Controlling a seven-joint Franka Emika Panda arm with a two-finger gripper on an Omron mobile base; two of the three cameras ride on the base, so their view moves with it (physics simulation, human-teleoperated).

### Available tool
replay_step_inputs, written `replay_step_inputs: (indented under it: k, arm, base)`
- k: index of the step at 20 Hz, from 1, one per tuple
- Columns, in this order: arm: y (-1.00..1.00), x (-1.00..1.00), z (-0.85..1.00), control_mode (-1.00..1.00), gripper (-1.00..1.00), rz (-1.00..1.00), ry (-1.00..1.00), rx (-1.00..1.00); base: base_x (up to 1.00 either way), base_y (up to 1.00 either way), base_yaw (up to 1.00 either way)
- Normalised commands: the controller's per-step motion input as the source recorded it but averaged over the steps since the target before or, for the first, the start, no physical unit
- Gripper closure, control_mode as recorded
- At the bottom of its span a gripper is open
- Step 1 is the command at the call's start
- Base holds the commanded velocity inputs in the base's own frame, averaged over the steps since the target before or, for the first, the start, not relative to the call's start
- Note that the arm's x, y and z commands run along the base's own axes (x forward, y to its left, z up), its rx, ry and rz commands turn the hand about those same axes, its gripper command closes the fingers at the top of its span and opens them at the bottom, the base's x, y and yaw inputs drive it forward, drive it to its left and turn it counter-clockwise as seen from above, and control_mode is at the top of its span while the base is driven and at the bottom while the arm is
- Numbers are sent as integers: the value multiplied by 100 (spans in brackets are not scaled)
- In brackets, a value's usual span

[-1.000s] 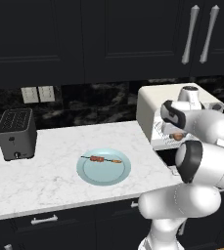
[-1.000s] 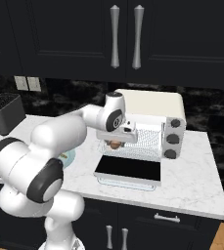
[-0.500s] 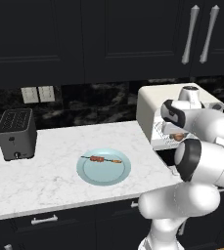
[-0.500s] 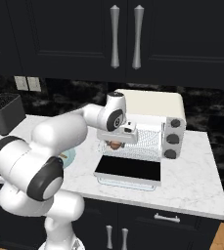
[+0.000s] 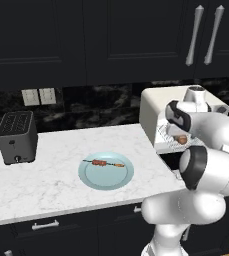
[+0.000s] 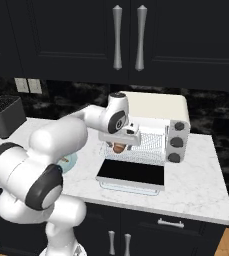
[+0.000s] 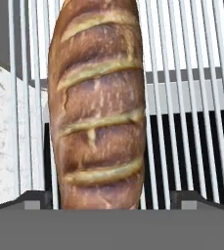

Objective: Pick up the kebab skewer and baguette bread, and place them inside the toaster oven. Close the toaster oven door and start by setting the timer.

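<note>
Bread point(image 7: 98, 105) lies on oven point(image 6: 156, 107) rack point(image 7: 182, 97), long axis running along rack wires. Gripper point(image 7: 111, 199) directly over it, jaws spread wide, I see fingertips point(image 7: 35, 199) clear of crust. Arm reaches into oven mouth over lowered door point(image 6: 131, 173). Skewer point(image 5: 104, 163) on plate point(image 5: 106, 176). Bread's far end cut off, probably near back wall.

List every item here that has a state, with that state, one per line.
toaster oven door: open, folded down flat.
baguette bread: lying on the oven's wire rack, hand fingers apart on either side.
kebab skewer: on the plate, not yet moved.
hand: open, just above the bread.
slot toaster: nothing in its slots.
</note>
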Motion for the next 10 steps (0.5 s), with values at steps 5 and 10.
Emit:
replay_step_inputs:
  k: [5,10]
  arm:
    - [17,-55,47,-100,-100,0,-2,0]
    - [56,-92,40,-100,-100,0,-6,0]
  base:
    - [0,0,0]
    - [0,0,0]
